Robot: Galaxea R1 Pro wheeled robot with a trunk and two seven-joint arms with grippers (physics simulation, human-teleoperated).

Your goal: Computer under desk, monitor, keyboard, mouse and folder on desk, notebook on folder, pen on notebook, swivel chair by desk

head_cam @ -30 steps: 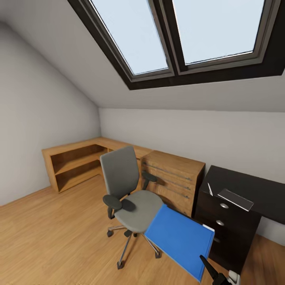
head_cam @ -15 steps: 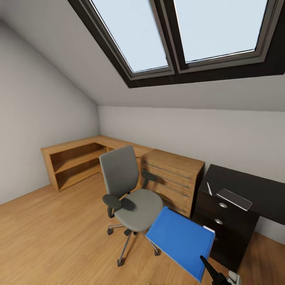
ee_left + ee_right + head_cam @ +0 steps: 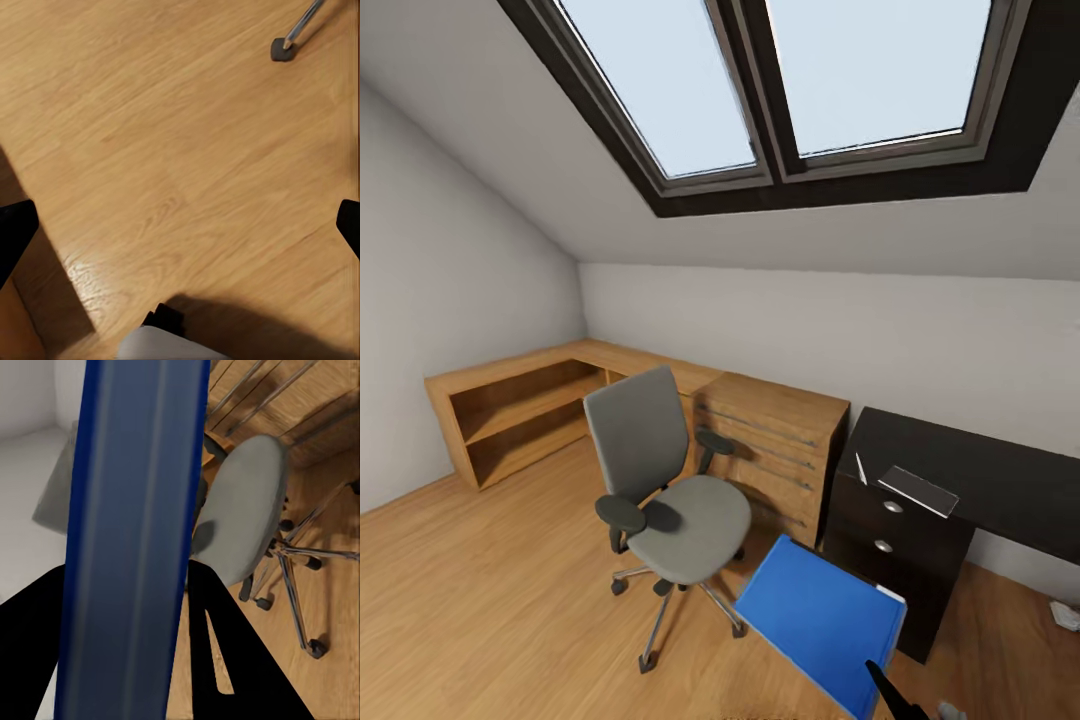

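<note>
Since a second ago the whole head view has slid left and a little up, so the camera has moved; the folder (image 3: 822, 620) has kept its place in the view, lifted clear of the seat at the near right.

From the head, the folder is a flat bright blue rectangle with a thin white edge, tilted, its near corner meeting the black right gripper (image 3: 895, 695) at the frame's bottom. The chair has a grey seat and back, black armrests and a chrome star base on the light wood floor (image 3: 490, 600). Behind it runs a low wood cabinet (image 3: 520, 405) with open shelves, nothing visible in them. At the right stands the desk (image 3: 980, 475), black-topped, with a dark drawer unit and round silver knobs, drawers shut. On its top lie the thin pale-edged notebook (image 3: 918, 490) and, just left of it, the white pen (image 3: 861, 469).

Left wrist: the left gripper (image 3: 180, 225) is spread wide, dark fingertips (image 3: 15, 229) at either edge over bare floor, a chair castor (image 3: 282, 49) beyond.

Right wrist: the gripper's black fingers (image 3: 217, 645) pinch the folder (image 3: 131, 540) edge-on, with the grey seat (image 3: 247, 510) past it.
</note>
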